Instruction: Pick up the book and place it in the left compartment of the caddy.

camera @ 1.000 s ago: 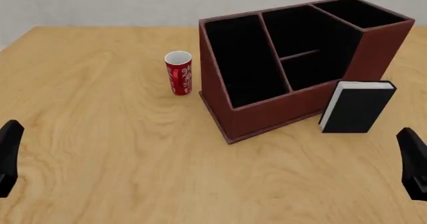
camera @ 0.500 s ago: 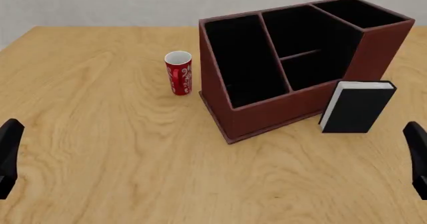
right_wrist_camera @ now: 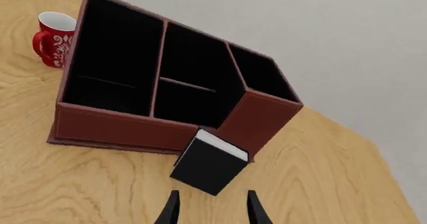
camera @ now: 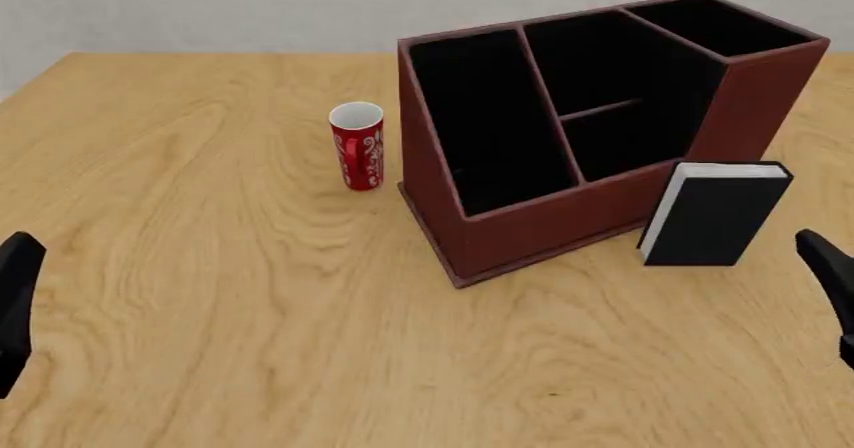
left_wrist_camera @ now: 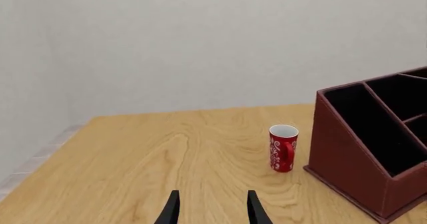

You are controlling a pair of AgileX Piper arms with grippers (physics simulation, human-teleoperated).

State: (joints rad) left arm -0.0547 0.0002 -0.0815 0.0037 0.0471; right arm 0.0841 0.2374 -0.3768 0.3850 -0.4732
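The black book (camera: 714, 215) with white page edges stands upright against the right end of the low front wall of the dark red caddy (camera: 534, 230). The left compartment (camera: 487, 128) is the long black slot at the caddy's left end, and nothing shows inside it. My right gripper (right_wrist_camera: 212, 211) is open, just short of the book (right_wrist_camera: 208, 164) and apart from it; in the front view it shows at the right edge (camera: 830, 293). My left gripper (left_wrist_camera: 212, 213) is open and holds nothing, low at the front left (camera: 14, 303), far from the caddy (left_wrist_camera: 347, 159).
A red patterned cup (camera: 356, 146) stands on the wooden table (camera: 200, 218) just left of the caddy. A pale wall lies beyond the table's far edge.
The right gripper has shifted slightly forward along the right edge of the front view. The left gripper has barely moved. Book, caddy and cup stay put.
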